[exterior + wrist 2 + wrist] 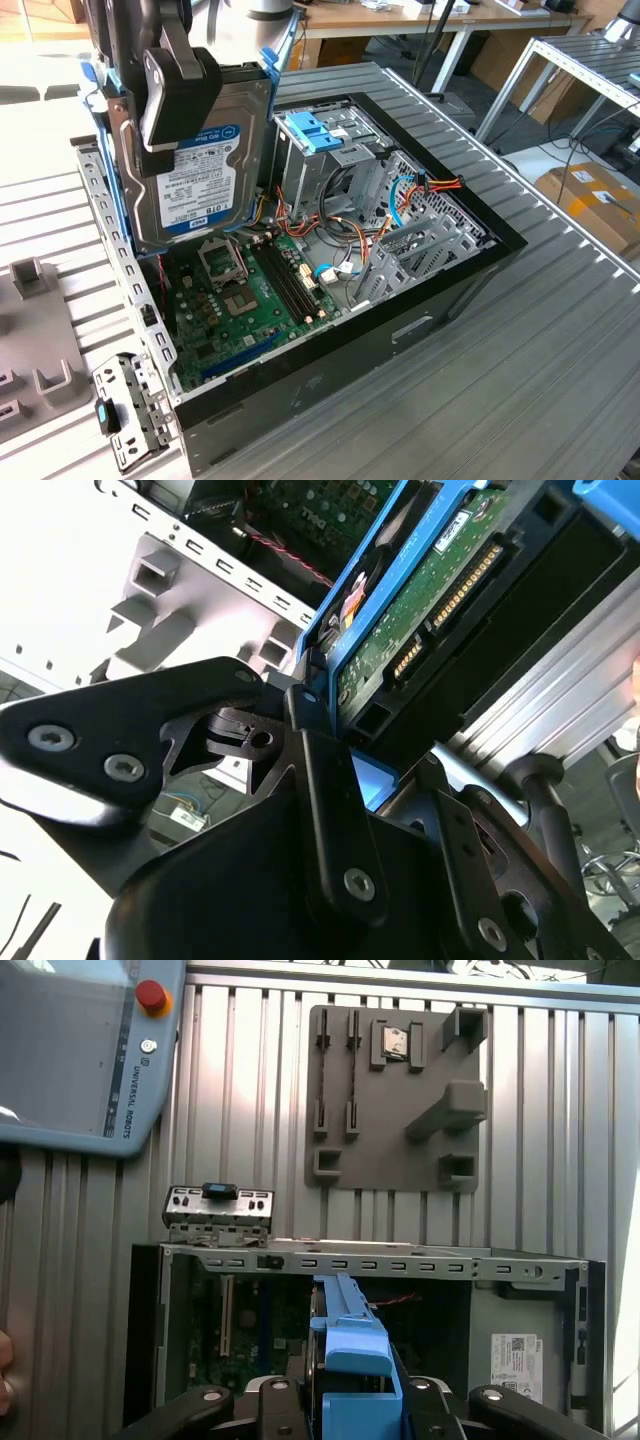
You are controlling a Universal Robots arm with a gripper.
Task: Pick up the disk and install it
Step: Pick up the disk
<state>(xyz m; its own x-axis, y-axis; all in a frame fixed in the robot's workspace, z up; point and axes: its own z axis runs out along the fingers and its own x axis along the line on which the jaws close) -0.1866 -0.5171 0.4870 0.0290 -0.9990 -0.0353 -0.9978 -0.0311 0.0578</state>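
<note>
The disk (200, 170), a silver hard drive with a white-and-blue label and blue rails on its edges, hangs upright above the open computer case (470, 270), over the case's corner at the exterior view's left. My gripper (172, 120) is shut on it from above, and one black finger (178, 85) lies across the label. The second wrist view shows the disk's (430, 585) green circuit-board side and a black finger (325, 780) against its blue rail. In the first wrist view the disk's blue rail (352, 1355) points down into the case (400, 1260).
Inside the case stand a metal drive cage with a light-blue bracket (315, 130), a green motherboard (240, 295) and loose cables. A grey fixture plate (400, 1100) and a small metal bracket (218, 1212) lie on the ribbed table beside the case. A teach pendant (80, 1050) is close by.
</note>
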